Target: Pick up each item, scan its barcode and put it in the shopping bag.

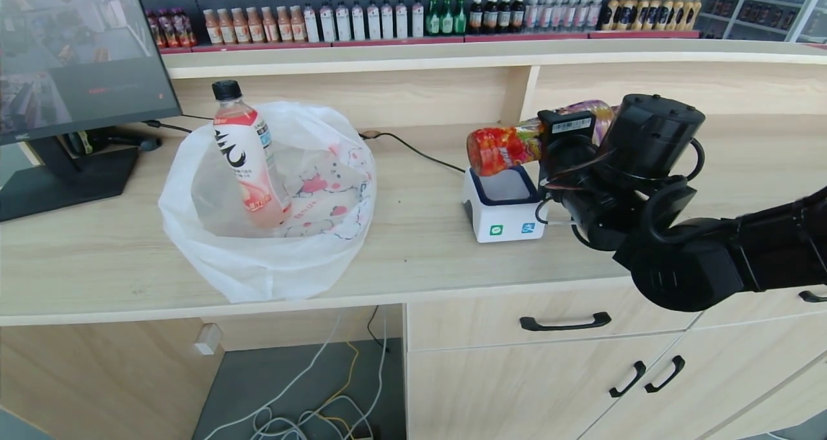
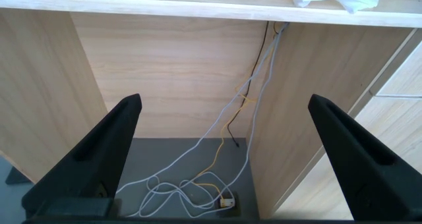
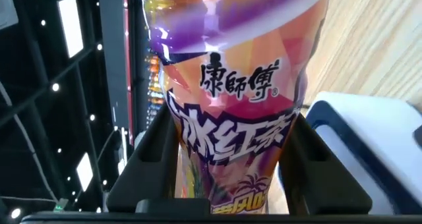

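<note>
Head view: right gripper (image 1: 567, 144) clamped mid-body on orange-labelled drink bottle (image 1: 507, 148). Bottle horizontal, long axis along counter (image 1: 420, 259), hovering just above barcode scanner (image 1: 502, 210). Shopping bag (image 1: 258, 265) well apart to robot's left, mouth open, 1 pink drink bottle (image 1: 249, 162) inside. Left gripper (image 2: 224, 151) wide open, empty, below counter. Judgement: right arm is the one placed to carry the bottle left to the bag.

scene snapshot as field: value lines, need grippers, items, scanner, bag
right gripper: shut on the held bottle
held bottle: colourful label, lying sideways over the top of the scanner
scanner: white box with a dark rim, on the counter
shopping bag: white plastic, open, on the counter to the robot's left of the scanner
pink bottle: black cap, leaning inside the shopping bag
left gripper: open, empty, below counter height, cables on the floor beyond it
stage: one item bagged, one at the scanner
</note>
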### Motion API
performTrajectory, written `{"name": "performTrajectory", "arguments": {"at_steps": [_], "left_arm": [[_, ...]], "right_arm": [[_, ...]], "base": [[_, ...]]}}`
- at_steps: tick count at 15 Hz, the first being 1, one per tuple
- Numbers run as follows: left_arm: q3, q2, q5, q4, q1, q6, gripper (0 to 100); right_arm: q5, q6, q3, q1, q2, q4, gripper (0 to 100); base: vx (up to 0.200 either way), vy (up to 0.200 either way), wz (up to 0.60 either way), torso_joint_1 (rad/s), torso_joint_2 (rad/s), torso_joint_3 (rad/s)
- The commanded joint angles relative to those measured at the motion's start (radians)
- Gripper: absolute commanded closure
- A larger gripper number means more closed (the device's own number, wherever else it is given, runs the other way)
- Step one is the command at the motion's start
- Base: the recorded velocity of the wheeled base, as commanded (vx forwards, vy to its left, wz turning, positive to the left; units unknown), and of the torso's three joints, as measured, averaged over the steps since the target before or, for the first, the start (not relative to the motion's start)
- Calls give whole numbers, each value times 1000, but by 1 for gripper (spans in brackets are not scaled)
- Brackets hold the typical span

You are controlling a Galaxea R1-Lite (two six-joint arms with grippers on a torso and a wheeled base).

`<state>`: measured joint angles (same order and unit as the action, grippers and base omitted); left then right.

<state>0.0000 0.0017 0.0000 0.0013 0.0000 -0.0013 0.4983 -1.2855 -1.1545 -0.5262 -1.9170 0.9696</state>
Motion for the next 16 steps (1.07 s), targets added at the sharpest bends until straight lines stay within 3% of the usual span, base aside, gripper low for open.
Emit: {"name": "performTrajectory", "arguments": {"at_steps": [1, 16], "left_arm": [[0, 0, 0, 0, 0, 0, 0], [0, 0, 0, 0, 0, 0, 0]], "right_arm": [[-1, -1, 7, 3, -5, 1, 100], [-6, -12, 10, 2, -8, 1, 100]], "base": [[0, 0, 0, 0, 0, 0], [0, 0, 0, 0, 0, 0]]}}
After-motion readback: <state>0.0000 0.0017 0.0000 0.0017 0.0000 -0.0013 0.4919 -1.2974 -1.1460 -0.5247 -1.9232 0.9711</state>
